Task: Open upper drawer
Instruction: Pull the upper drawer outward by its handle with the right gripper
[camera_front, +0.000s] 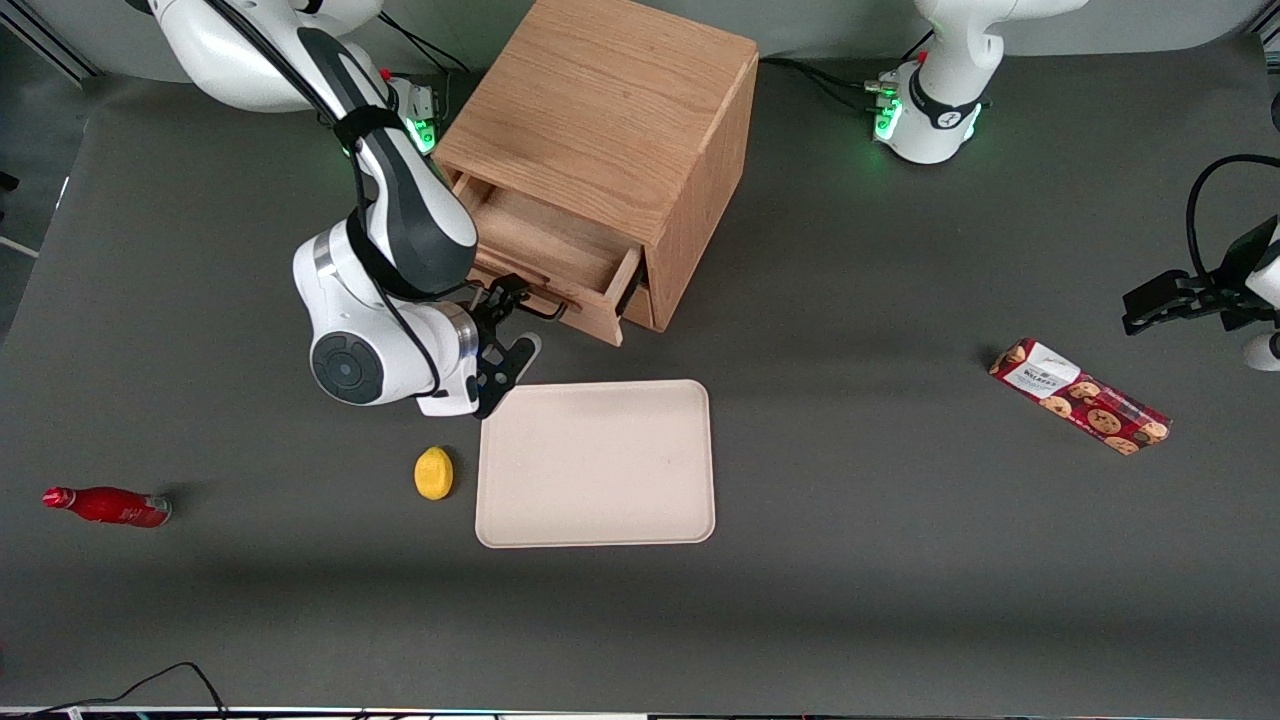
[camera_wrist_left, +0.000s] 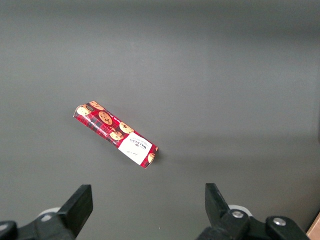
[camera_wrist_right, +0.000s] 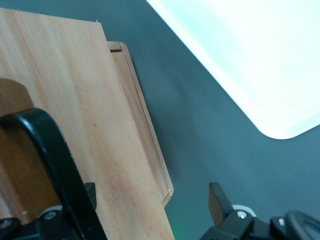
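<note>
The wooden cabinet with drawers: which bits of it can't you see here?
Front view: the boxy wooden cabinet's lower drawer hides under the open light oak upper drawer; the white right arm covers part of that drawer's inside and thin black bar handle.
Right wrist view: the picture edge cuts off the handle, beside the open gripper.
Left wrist view: all but a small corner of the cabinet, at the bottom right edge.

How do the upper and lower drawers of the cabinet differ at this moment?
The upper drawer is pulled well out of the cabinet, its inside showing; the lower drawer sits closed, or nearly so, beneath it. The end effector is at the upper drawer's front, by its black handle; nothing is at the lower drawer. Both share the same light oak wood.
</note>
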